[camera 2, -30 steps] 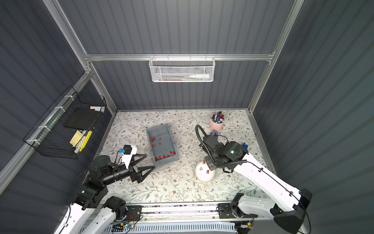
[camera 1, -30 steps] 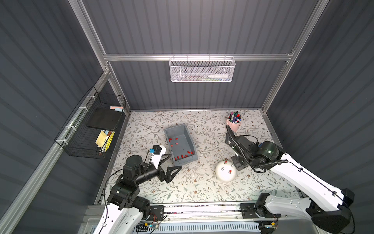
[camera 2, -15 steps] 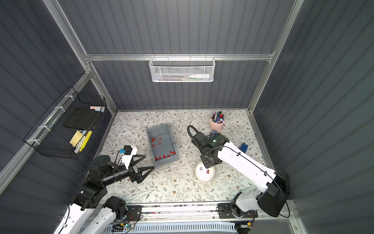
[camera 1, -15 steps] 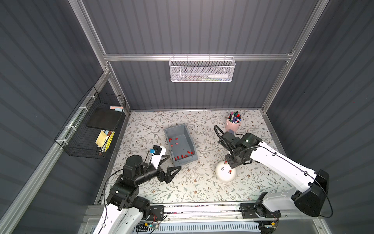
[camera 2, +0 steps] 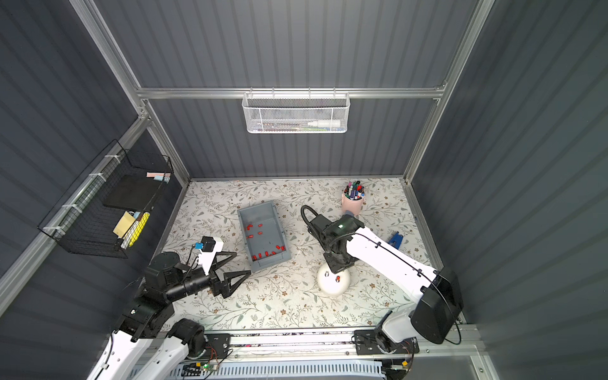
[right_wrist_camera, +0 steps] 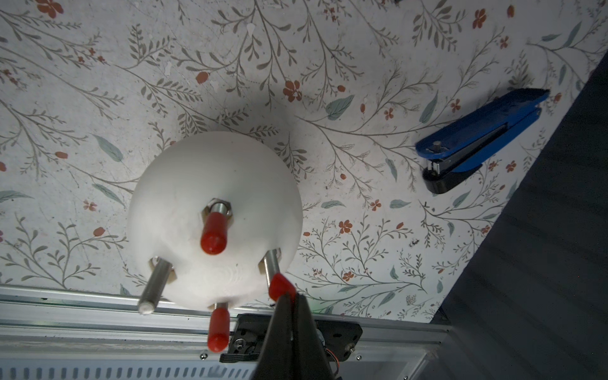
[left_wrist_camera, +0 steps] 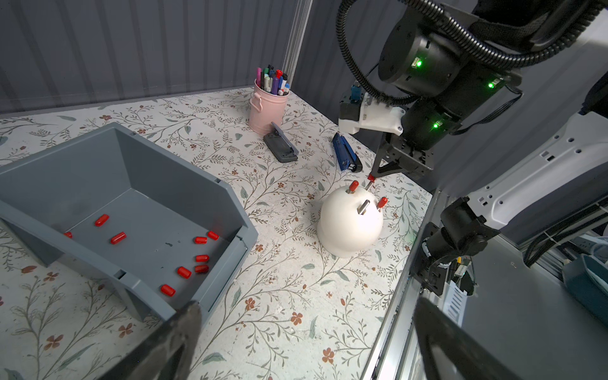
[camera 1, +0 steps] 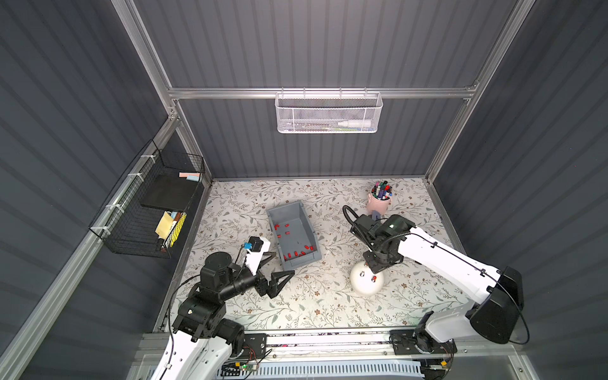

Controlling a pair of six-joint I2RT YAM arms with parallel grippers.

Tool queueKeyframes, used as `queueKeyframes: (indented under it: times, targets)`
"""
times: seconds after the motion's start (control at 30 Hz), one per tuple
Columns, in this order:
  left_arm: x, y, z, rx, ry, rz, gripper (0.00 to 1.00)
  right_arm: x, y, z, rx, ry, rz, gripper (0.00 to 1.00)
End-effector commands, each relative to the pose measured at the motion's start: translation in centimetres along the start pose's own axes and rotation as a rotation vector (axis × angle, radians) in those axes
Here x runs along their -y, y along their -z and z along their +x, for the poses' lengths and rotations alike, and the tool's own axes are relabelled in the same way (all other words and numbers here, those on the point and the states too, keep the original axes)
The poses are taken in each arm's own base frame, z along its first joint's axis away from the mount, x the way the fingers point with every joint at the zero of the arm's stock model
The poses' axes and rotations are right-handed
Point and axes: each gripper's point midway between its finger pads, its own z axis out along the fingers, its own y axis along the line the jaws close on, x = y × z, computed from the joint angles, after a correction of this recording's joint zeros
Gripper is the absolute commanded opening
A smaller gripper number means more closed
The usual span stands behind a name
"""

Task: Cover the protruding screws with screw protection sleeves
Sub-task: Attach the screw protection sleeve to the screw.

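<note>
Swinging in over the last second, my right arm has drawn its elbow back from the far lower right of both top views and set the right pincer (right_wrist_camera: 291, 296) down over the white dome (camera 1: 362, 287). My left arm has not shifted.

The right pincer is closed tight, its tips nipping a red sleeve (right_wrist_camera: 280, 285) that sits tilted at the end of one stud. Of the four protruding screws (right_wrist_camera: 154, 283) on the dome, two already wear red caps, one is bare, and the fourth is the one meeting the held sleeve. The left wrist view shows the same, with the pincer tips at the dome's upper right.

The left pincer (camera 1: 283, 264) hangs with its jaws spread wide and nothing between them, at the lower left corner of the grey bin (camera 1: 284, 210), left of centre in both top views. The spare screw protection sleeves (left_wrist_camera: 200, 258) lie loose on the bin floor, most of them near its low open front.

The dome stands on the floral surface (camera 1: 329, 306) right of centre, well apart from the bin. A blue stapler (right_wrist_camera: 477, 131) lies near it, and a pink cup of pens (camera 1: 378, 205) stands at the upper right of the surface.
</note>
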Motion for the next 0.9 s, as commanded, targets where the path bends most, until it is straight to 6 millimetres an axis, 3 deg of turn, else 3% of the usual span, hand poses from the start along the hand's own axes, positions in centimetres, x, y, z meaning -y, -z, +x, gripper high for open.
queueKeyframes:
  times: [0.0, 0.37, 0.87]
  targets:
    - [0.27, 0.51, -1.11, 0.017, -0.030, -0.007, 0.99, 0.47, -0.01, 0.58, -0.023, -0.006, 0.023, 0.00]
    - [0.28, 0.38, -1.08, 0.012, -0.023, -0.002, 0.99, 1.11, 0.28, 0.62, -0.016, -0.023, 0.050, 0.00]
    - [0.45, 0.24, -1.07, 0.009, -0.020, 0.014, 0.99, 0.41, -0.10, 0.62, -0.060, -0.022, 0.036, 0.00]
